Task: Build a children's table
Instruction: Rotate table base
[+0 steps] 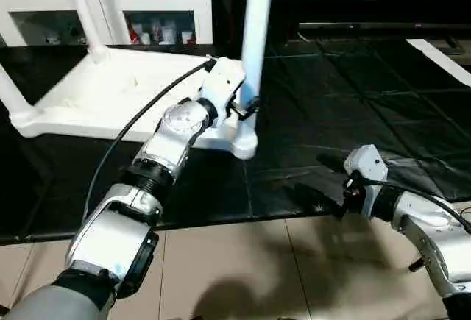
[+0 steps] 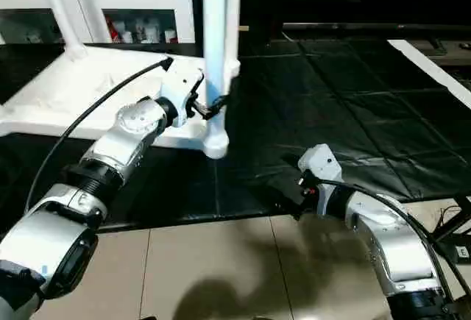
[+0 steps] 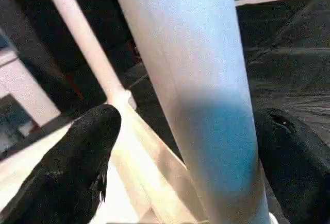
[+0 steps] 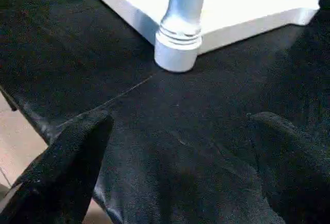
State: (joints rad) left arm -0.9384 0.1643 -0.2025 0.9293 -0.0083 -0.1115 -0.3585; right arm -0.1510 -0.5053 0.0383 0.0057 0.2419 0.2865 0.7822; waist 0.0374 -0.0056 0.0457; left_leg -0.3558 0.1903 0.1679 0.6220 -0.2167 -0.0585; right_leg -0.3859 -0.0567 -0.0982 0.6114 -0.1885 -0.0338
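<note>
The children's table lies upside down on the black mat, its white underside (image 1: pixel 110 92) facing up. White legs stand in its corner sockets. The nearest leg (image 1: pixel 255 48) rises from the front right socket (image 1: pixel 243 143). My left gripper (image 1: pixel 246 107) is open, with its fingers (image 3: pixel 77 162) on either side of this leg (image 3: pixel 196 80) just above the socket. A clear gap shows on one side. My right gripper (image 1: pixel 318 180) is open and holds nothing. It hovers low over the mat, right of and nearer than that socket (image 4: pixel 178 54).
Another leg (image 1: pixel 85 11) stands at the far corner and one (image 1: pixel 11 92) at the left corner. A white cabinet with glass doors (image 1: pixel 162 11) is behind the table. The black mat (image 1: pixel 368 92) stretches right, and beige tile floor (image 1: pixel 243 268) lies in front.
</note>
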